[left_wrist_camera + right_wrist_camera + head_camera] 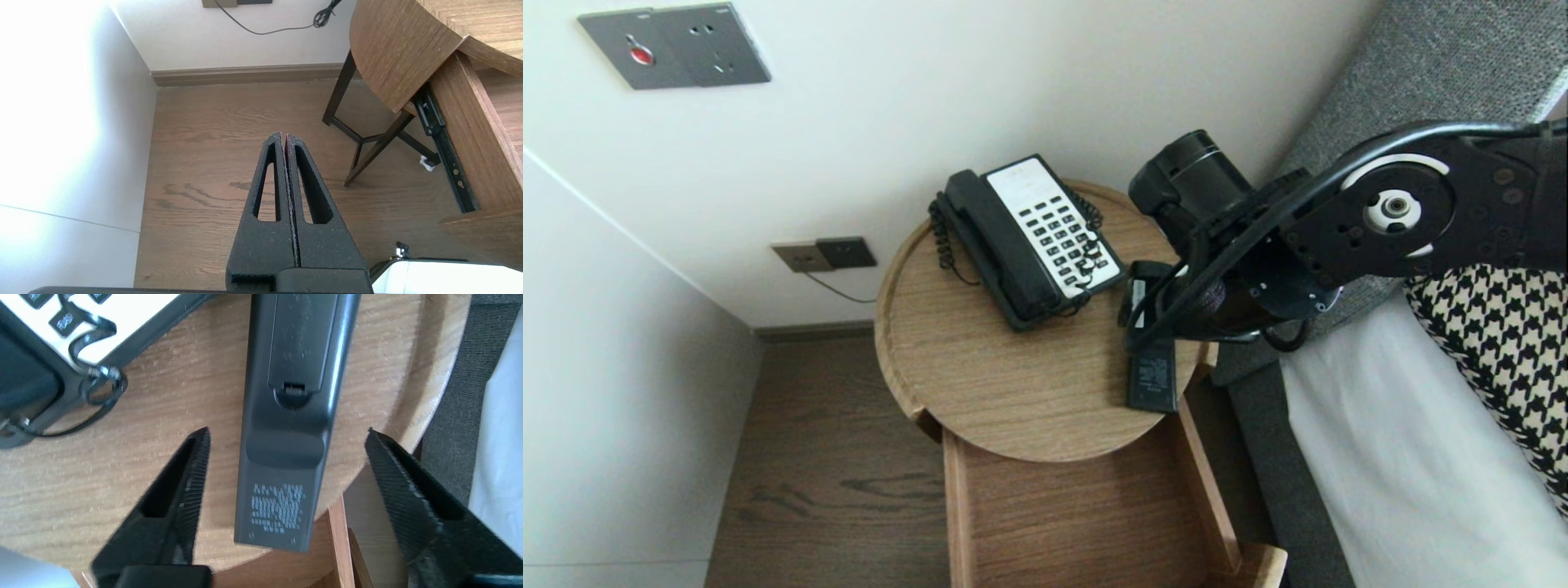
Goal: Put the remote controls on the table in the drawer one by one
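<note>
Plainly, from the head view we see the right arm (1339, 229) stretched over the round worktop (996, 384), its wrist hiding the claw from this side. Under that wrist lies the remote (1152, 380), one end at the rim above the open drawer (1086, 514). The phone (1033, 237) sits beside it, on the side away from the bed (1405, 457).

From the left wrist view, the left claw (284, 136) hangs over the floor (204, 163), well apart from the remote. Its fingers are pressed together with nothing between them.

From the right wrist view, the right claw (288, 433) stands wide open astride the remote. The remote lies back-up directly beneath it, with a clear gap to each finger and touching neither. Its labelled end pokes just past the rim. The phone's cord (100, 386) loops just outside one finger.

We judge the overhang to be the delicate point: a sideways nudge could swing that end off the rim and into the drawer. So we would keep the claw centred over the remote's long axis and move it only straight up or down. We would keep both gaps even and hold the outer finger away from the cord.
</note>
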### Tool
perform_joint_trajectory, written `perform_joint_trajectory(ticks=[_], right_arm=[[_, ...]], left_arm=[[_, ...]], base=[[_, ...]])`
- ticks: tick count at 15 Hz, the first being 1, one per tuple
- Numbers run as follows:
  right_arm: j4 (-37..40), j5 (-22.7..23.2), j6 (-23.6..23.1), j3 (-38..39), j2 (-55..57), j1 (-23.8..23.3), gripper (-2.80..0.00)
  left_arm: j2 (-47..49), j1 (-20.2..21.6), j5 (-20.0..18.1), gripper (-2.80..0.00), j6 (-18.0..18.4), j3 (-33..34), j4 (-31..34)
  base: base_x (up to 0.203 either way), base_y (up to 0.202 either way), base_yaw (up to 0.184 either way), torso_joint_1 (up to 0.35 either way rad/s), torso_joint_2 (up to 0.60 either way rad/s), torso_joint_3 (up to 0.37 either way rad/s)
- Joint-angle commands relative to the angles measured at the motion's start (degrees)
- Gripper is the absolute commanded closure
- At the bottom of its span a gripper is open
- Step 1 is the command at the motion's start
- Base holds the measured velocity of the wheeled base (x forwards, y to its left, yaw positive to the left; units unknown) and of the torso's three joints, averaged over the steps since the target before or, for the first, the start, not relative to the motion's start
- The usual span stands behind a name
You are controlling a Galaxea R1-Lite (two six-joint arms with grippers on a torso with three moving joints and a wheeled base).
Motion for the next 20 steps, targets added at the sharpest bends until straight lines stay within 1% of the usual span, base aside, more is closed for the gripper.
perform_joint_trajectory(ticks=[1, 5, 9, 20], right_arm=[[0.1, -0.2, 0.5, -0.8, 1.1, -0.1, -2.80], [0.0, -0.1, 0.7, -2.7, 2.9, -1.5, -2.80], [-0.1, -0.2, 0.7, -4.2, 4.5, -1.5, -2.80], [-0.2, -0.6, 0.9, -4.1, 5.9, -1.6, -2.80]], left_arm=[[0.0, 0.0, 0.0, 0.00, 0.0, 0.0, 0.0], [0.0, 0.0, 0.0, 0.00, 0.0, 0.0, 0.0], [0.0, 0.0, 0.0, 0.00, 0.0, 0.0, 0.0], [0.0, 0.0, 0.0, 0.00, 0.0, 0.0, 0.0]], base=[[0.000, 0.000, 0.000, 0.000, 0.00, 0.000], [0.000, 0.000, 0.000, 0.000, 0.00, 0.000], [0.000, 0.000, 0.000, 0.000, 0.00, 0.000], [0.000, 0.000, 0.000, 0.000, 0.00, 0.000]])
